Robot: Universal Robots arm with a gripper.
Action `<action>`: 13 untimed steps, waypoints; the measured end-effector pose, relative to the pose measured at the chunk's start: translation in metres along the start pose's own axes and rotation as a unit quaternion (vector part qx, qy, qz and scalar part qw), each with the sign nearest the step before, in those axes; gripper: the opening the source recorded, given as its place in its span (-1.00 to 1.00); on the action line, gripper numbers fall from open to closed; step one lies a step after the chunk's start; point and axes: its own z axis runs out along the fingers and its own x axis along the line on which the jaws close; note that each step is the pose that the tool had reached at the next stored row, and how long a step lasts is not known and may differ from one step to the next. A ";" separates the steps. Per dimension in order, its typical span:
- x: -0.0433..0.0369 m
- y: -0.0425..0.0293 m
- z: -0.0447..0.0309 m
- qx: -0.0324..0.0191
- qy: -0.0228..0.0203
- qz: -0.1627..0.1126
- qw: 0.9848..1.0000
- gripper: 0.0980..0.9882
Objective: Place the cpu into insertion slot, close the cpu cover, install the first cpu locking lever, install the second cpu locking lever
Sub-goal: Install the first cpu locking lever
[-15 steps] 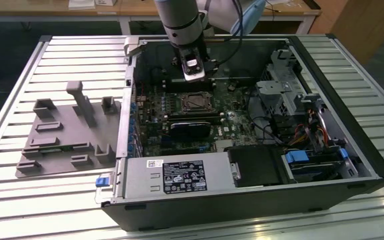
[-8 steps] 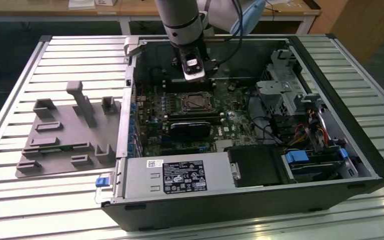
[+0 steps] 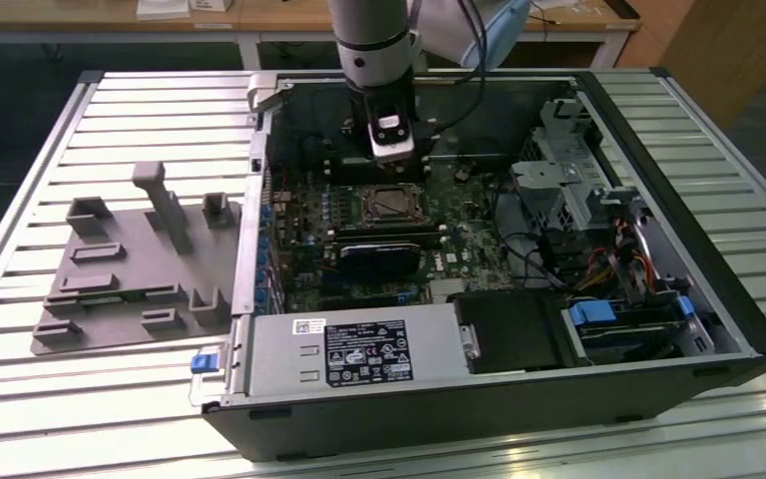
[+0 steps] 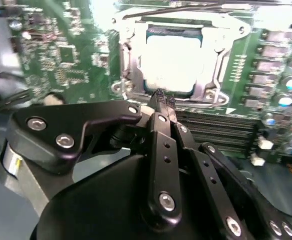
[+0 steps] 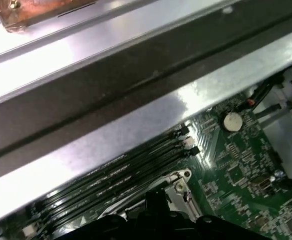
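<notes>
One gripper (image 4: pixel 163 100), fingertips pressed together on nothing, hangs just beside the slot (image 3: pixel 368 203), at its edge nearest the memory slots (image 4: pixel 221 130). The cpu (image 4: pixel 172 57) lies in the slot, with the cover (image 4: pixel 127 55) flat around it
</notes>
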 end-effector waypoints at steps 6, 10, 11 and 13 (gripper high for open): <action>-0.0048 -0.0009 0.0009 0.022 0.037 0.002 0.999 -0.98; -0.0065 -0.0028 0.0010 0.028 0.042 0.002 0.999 -0.98; -0.0067 -0.0031 0.0011 0.029 0.041 0.002 0.999 -0.98; -0.0071 -0.0038 0.0011 0.030 0.041 0.001 0.999 -0.98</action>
